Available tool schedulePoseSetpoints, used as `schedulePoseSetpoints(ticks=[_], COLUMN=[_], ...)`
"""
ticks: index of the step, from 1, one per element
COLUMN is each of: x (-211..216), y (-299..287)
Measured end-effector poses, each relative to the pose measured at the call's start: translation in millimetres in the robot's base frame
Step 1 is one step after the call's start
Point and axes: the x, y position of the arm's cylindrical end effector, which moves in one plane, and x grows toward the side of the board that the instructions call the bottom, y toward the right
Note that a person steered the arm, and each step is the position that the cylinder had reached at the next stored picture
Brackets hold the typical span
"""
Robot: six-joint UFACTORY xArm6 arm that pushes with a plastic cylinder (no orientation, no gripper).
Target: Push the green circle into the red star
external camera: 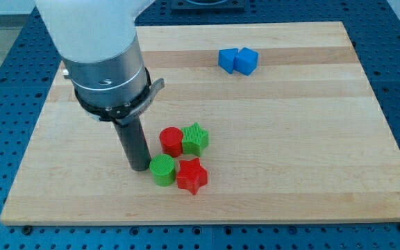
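**A:** Camera view, item one: the pushing end?

**B:** My tip [139,167], lower end of a straight dark rod, set on the tabletop [311,139] in the view's lower-left quarter. No jaws on this rig, so nothing to report as open, closed or gripping.

**A:** Item two: the task's thing?

**B:** Green circle [162,169], just beside my tip on the view's right, touching it or very nearly so; the gap is too fine to settle.

**A:** Item three: the target?

**B:** Red star [192,176], directly to the view's right of the green circle and slightly lower. The two appear to be in contact at their facing edges.

**A:** The relation the next move turns on?

**B:** Tip, green circle and red star lie almost in one line, running left to right with a slight drop towards the view's bottom. By my judgement a push along that line keeps the circle pressed on the star, and the task looks at or close to completion.

**A:** Other entries?

**B:** Red cylinder [171,141] and green star [195,138], side by side just above the task pair. Two blue blocks [238,60], touching, well apart near the view's top.
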Motion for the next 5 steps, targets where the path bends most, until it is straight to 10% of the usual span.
schedulePoseSetpoints(ticks=[5], x=[17], y=[129])
